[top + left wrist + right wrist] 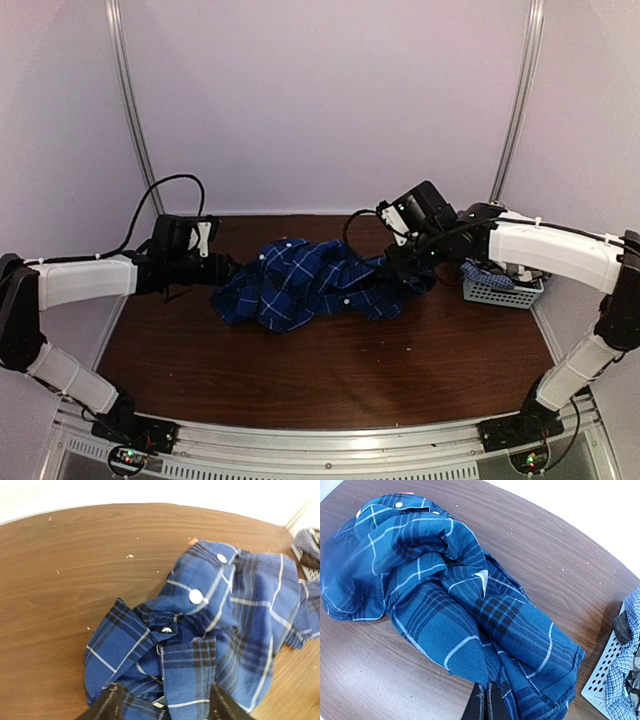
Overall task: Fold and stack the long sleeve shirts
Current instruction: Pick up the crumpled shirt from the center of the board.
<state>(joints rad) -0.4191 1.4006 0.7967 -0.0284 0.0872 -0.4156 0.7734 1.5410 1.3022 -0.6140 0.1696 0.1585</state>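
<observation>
The blue plaid shirt (310, 285) lies crumpled in a loose heap at the middle of the brown desk (330, 370), unfolded, its long side running from 9 o'clock to 3 o'clock in the top view. The heap is bunched and creased, with layers folded over one another. Two white buttons (195, 596) show on a raised fold in the left wrist view.

The left fingers (111, 705) are at the shirt's 9 o'clock end. They stand well apart, one on either side of a flat strip of plaid cloth that runs between them. The cloth there looks slack and is not pinched.

The right fingers (478, 702) are at the shirt's 3 o'clock end. They are pressed tightly together with no gap showing, and their tips meet the edge of the plaid cloth. A thin bit of cloth is caught between them. The shirt is lifted off the desk at that edge.

A pale mesh basket (500, 293) sits at the desk's 3 o'clock side, just past the right fingers and apart from the plaid heap. The checked shirt (626, 672) is bundled inside it, spilling above the rim, with a darker patch of cloth near the top.
</observation>
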